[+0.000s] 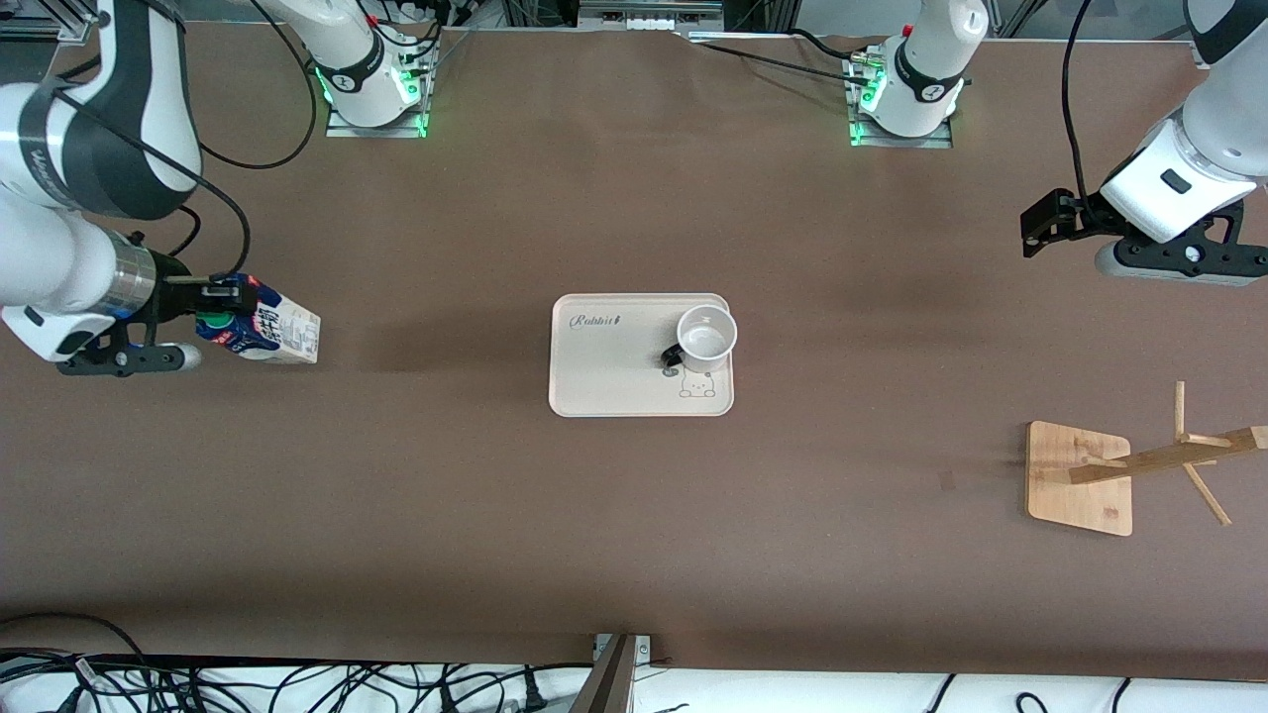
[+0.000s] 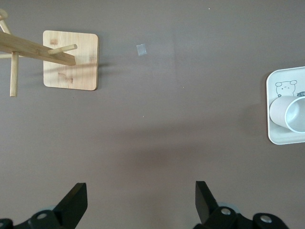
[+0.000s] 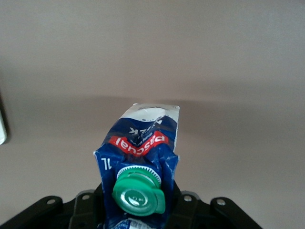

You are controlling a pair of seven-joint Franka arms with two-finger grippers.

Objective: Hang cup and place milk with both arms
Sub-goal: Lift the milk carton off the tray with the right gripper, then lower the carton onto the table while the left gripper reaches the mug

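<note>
My right gripper [image 1: 226, 299] is shut on the top of the milk [image 1: 265, 332], a blue and white carton held tilted over the table at the right arm's end. In the right wrist view the milk [image 3: 143, 143] shows its green cap [image 3: 139, 193] between the jaws of the right gripper [image 3: 138, 210]. The cup [image 1: 706, 335], a white mug with a black handle, stands upright on a cream tray [image 1: 604, 371] at the table's middle. My left gripper [image 1: 1045, 224] is open and empty, up over the left arm's end. Its fingers [image 2: 76, 202] show wide apart over bare table.
A wooden cup rack with a square base [image 1: 1080, 477] and pegged pole [image 1: 1169, 458] stands at the left arm's end, nearer the front camera than the left gripper. It also shows in the left wrist view [image 2: 71, 59], as do the tray [image 2: 271, 95] and cup [image 2: 288, 114].
</note>
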